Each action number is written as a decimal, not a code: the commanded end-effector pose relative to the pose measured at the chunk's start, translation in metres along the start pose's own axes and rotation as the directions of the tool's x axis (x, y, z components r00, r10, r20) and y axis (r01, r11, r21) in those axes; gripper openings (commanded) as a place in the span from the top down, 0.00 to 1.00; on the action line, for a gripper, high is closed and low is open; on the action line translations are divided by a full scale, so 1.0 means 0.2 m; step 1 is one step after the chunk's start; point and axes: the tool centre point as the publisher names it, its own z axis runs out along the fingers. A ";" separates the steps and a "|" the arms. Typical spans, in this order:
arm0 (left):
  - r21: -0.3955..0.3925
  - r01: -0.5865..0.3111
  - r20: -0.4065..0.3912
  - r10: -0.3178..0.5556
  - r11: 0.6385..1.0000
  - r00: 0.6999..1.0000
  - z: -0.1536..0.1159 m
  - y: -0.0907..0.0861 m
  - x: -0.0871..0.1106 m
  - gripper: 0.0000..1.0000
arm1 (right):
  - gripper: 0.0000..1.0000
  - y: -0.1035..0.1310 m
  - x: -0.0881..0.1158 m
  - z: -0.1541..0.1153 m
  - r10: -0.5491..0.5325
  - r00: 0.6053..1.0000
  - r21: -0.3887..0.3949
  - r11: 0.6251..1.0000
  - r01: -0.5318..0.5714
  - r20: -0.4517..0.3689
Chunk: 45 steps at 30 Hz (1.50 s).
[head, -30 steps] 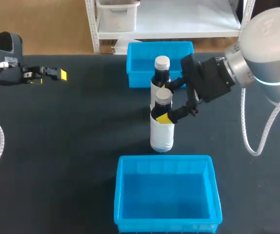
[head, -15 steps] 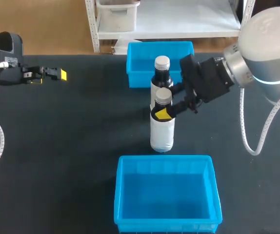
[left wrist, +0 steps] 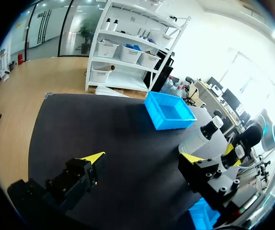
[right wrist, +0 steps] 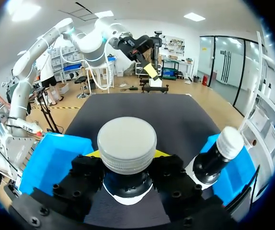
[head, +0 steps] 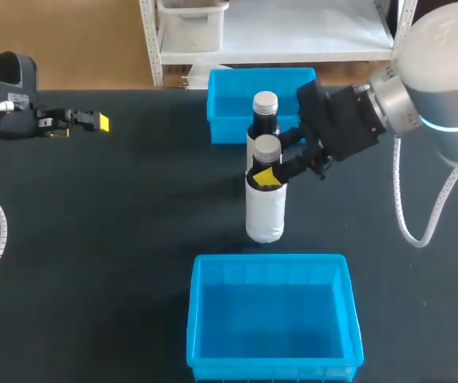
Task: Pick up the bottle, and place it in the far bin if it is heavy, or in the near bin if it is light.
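Observation:
A white bottle (head: 266, 211) with a grey cap (right wrist: 127, 143) hangs upright just above the black table, between the two blue bins. My right gripper (head: 270, 177) is shut on its dark neck, one yellow-tipped finger on each side (right wrist: 128, 154). A second, similar bottle (head: 265, 112) (right wrist: 219, 160) stands right behind it, in front of the far bin (head: 225, 88), and shows beside my right gripper. The near bin (head: 273, 263) lies just in front of the held bottle. My left gripper (head: 93, 121) stays at the table's far left, open and holding nothing (left wrist: 144, 157).
Both bins look to hold nothing. The second bottle stands very close to the held one and to my right gripper's fingers. Bare black tabletop (head: 117, 223) spreads to the left between my two arms.
My right gripper closed on the bottle's neck and lifted it slightly off the table. The left arm has not moved.

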 end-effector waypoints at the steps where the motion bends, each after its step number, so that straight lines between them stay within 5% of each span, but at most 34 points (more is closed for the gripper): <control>1: 0.000 0.000 0.000 0.000 1.000 1.000 0.00 0.00 0.00 0.00 | 1.00 0.08 -0.08 -0.11 -0.023 1.000 0.031 0.999 0.022 0.010; 13: 0.000 0.000 0.000 0.000 1.000 1.000 0.00 0.00 0.00 0.00 | 1.00 0.37 -0.35 -0.23 -0.097 0.994 0.007 0.995 0.096 0.056; 20: 0.000 0.000 0.000 0.000 1.000 1.000 0.00 0.00 0.00 0.00 | 1.00 0.56 -0.42 -0.19 -0.106 0.992 -0.044 0.993 0.109 0.065; 36: 0.000 0.000 0.000 0.000 1.000 1.000 0.00 0.00 0.00 0.00 | 1.00 0.83 -0.28 0.04 -0.106 0.994 -0.157 0.982 0.109 0.023; 45: 0.000 0.000 0.000 0.000 1.000 1.000 0.00 0.00 0.00 0.00 | 1.00 0.88 -0.18 0.13 -0.114 0.993 -0.215 0.970 0.113 0.010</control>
